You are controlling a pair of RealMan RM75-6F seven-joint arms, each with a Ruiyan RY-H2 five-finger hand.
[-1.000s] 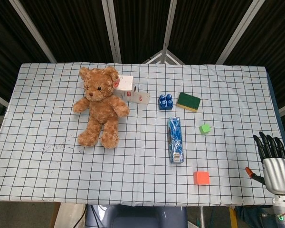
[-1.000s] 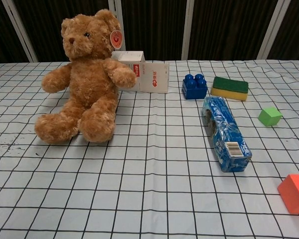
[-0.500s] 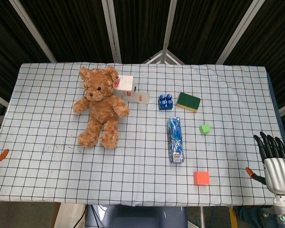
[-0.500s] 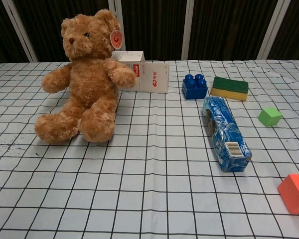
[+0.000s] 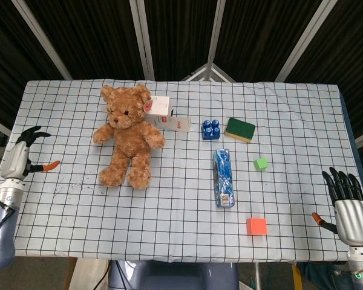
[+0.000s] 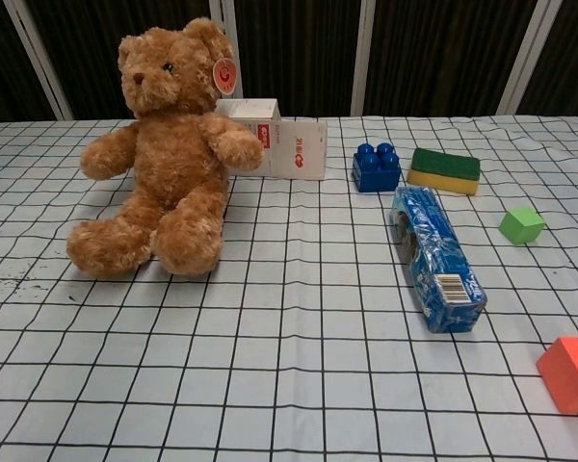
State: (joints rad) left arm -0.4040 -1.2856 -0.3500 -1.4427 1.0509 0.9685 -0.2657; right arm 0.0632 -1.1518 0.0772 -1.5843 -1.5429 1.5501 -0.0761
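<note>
- Currently, both hands stand at the table [image 5: 60, 211] edges and neither touches any object; judged from this, the work is at the approach stage, before any contact.
- Left hand [image 5: 25, 151]: over the left edge of the table, fingers apart and lightly curled, thumb pointing toward the centre, holding nothing.
- Nearest object to the left hand: bear [image 5: 128, 136]. It sits to the right of that hand, well apart from it, with its legs toward the robot.
- Right hand [image 5: 348, 202]: at the near right corner, fingers straight and spread, palm empty.
- Nearest object to the right hand: orange block [image 5: 256, 226], lying flat near the front edge, well apart from the hand.
- The chest view shows neither hand. It shows the bear [image 6: 164, 154] upright, with a carton [image 6: 279, 144] just beside its arm; contact between the two cannot be confirmed.
- Other objects, all apart from the hands: blue brick [image 5: 211, 129], sponge [image 5: 240, 128], blue pack [image 5: 224, 178], green cube [image 5: 261, 163].
- Judgement: a grasp of the bear would call for a short inward reach by the left hand with the fingers kept wide, since the body is bulky and soft. The carton close behind leaves little margin on that side.
- Judgement: the orange block would call for a short inward reach and a narrower finger opening.
</note>
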